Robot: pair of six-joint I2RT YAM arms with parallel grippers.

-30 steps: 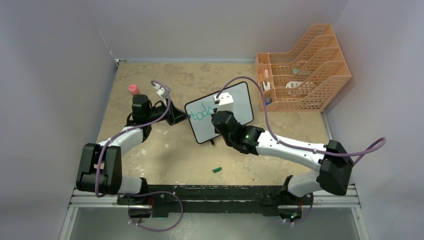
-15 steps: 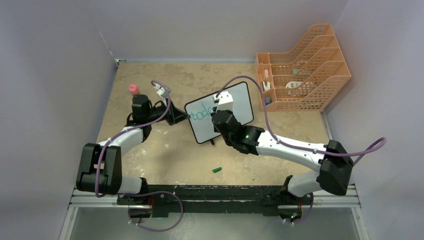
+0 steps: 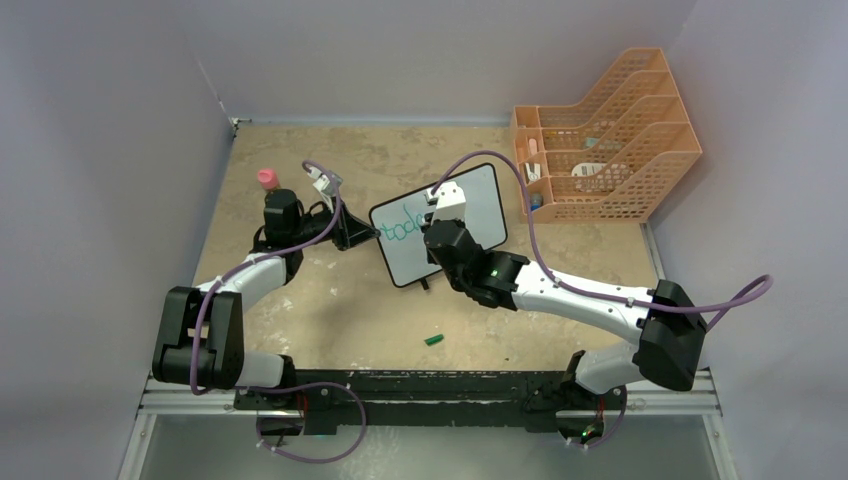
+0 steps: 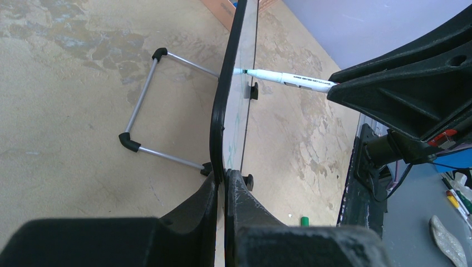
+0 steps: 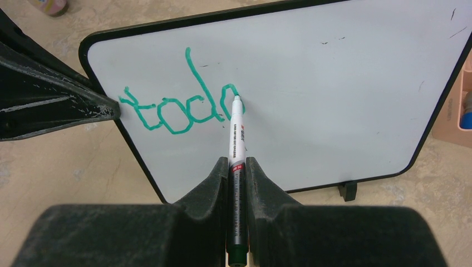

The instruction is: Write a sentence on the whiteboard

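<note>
Three green letters [image 5: 172, 114], reading roughly "tod", stand at the left end of the whiteboard [image 5: 345, 83], and a fourth is only a short curve beside them. So the sentence looks barely begun: one word is unfinished, and most of the white face to the right is bare apart from a few faint specks. By that measure the greater part of the writing is left to do. The board stands upright on its feet near the middle of the counter [image 3: 350, 310], leaning back on a wire stand [image 4: 161, 105], with the orange file rack [image 3: 610, 130] just to its right and a pink-capped bottle [image 3: 267, 178] to its left. The right arm stretches from its base diagonally across to the board, and the right hand [image 5: 236, 167] is clamped on a green marker [image 5: 236, 139], which points straight ahead with its tip touching the surface at the top of the fresh curve. The left arm bends in from the other side, and the left hand [image 4: 222, 183] is pinched shut on the board's black frame at its left edge, apparently to steady it. A small green cap [image 3: 434, 340] lies loose on the counter, nearer the arm bases.
</note>
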